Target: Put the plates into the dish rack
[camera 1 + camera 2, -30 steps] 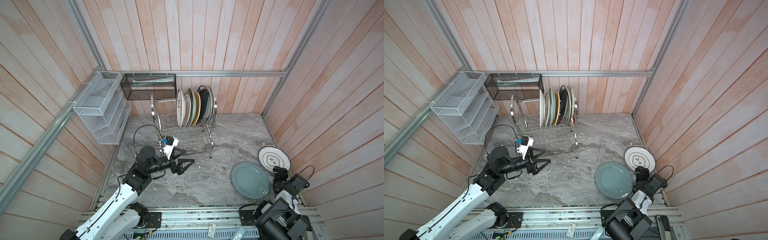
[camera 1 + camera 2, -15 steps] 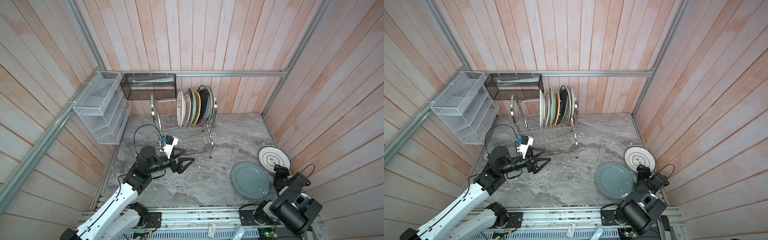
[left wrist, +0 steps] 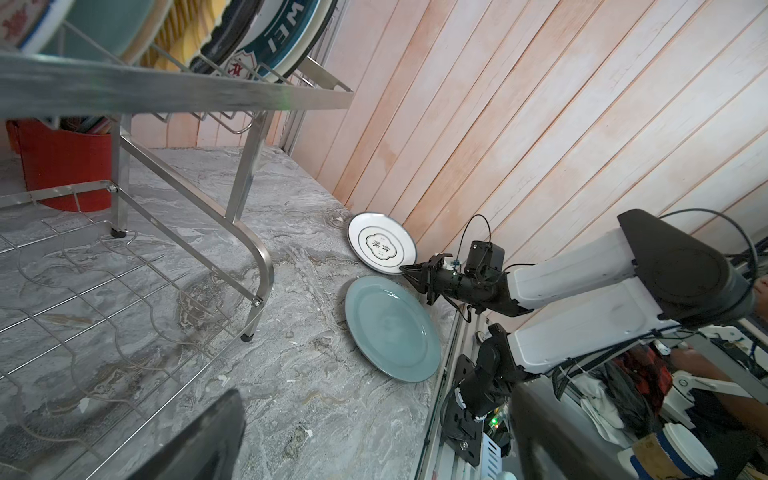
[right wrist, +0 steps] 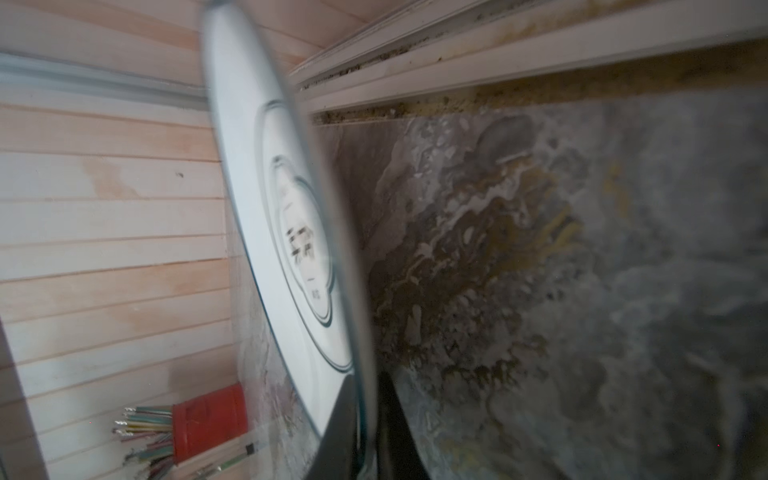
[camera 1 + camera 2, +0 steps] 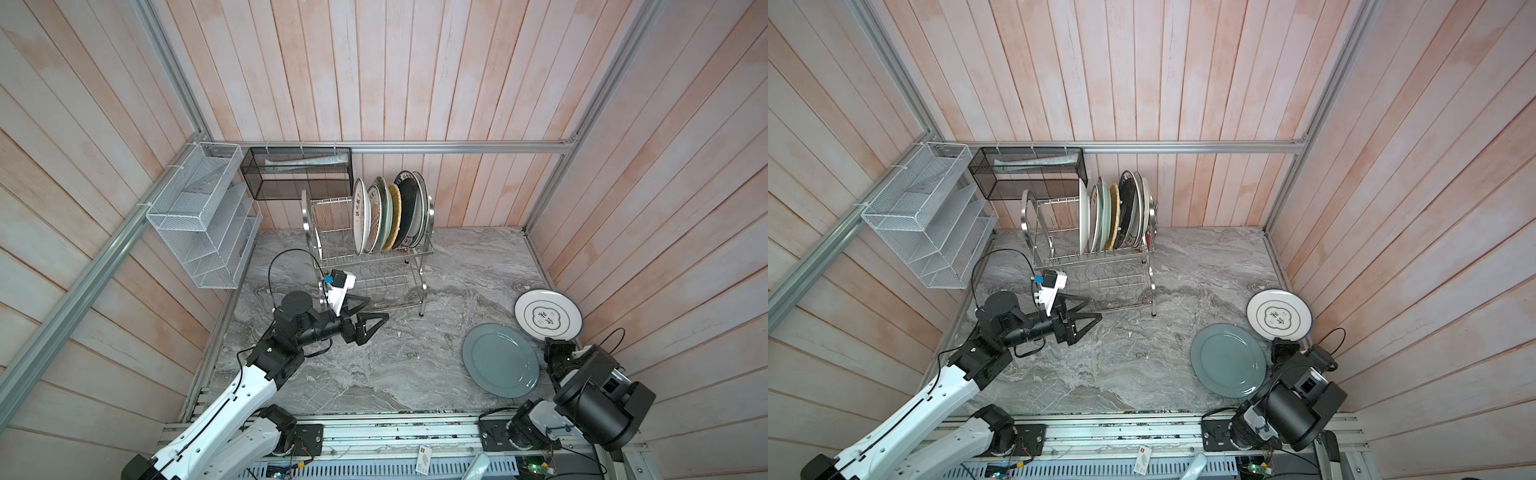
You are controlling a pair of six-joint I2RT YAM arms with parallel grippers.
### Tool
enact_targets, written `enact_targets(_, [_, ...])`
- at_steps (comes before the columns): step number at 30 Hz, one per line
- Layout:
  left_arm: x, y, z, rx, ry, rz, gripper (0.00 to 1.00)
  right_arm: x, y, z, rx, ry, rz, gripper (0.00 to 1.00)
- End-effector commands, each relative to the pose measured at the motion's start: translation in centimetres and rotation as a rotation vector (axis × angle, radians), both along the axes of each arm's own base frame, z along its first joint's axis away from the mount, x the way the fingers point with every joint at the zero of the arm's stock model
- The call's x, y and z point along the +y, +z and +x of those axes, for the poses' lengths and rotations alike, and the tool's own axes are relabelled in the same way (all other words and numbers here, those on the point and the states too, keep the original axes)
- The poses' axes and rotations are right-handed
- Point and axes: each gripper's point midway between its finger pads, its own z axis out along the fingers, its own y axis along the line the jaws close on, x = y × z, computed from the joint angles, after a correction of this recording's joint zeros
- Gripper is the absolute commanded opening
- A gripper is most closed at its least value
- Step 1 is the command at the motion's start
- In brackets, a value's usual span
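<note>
While left gripper (image 5: 377, 308) was spread wide, empty — white plate (image 4: 270, 208) was clamped at rim by right gripper (image 4: 368, 388).

The left arm stretches forward and low with its forearm near level. Its left hand (image 5: 377, 308) is held level, the fingers spread wide with nothing between them. The right arm is folded close to its base with the elbow raised. The right hand (image 3: 409, 270) is pinched closed on the near rim of the white plate (image 5: 547, 319).

shiny steel-wire dish rack (image 5: 370, 259), glossy plates (image 5: 500, 359), matt plank walls (image 5: 415, 70)
</note>
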Motion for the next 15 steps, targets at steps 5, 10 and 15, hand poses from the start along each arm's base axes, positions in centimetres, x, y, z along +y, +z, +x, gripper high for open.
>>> enact_targets(5, [0.5,1.7,0.7,-0.073,0.058,-0.006,1.00,-0.4,3.8,2.3,-0.049,0.039,-0.060,0.00])
enact_targets(10, [1.2,1.8,0.9,-0.099,0.100,0.014,1.00,0.4,6.2,3.6,-0.078,0.083,-0.064,0.00])
enact_targets(15, [2.1,1.4,0.9,-0.123,0.145,0.054,1.00,1.8,9.1,5.2,-0.094,0.153,-0.098,0.00])
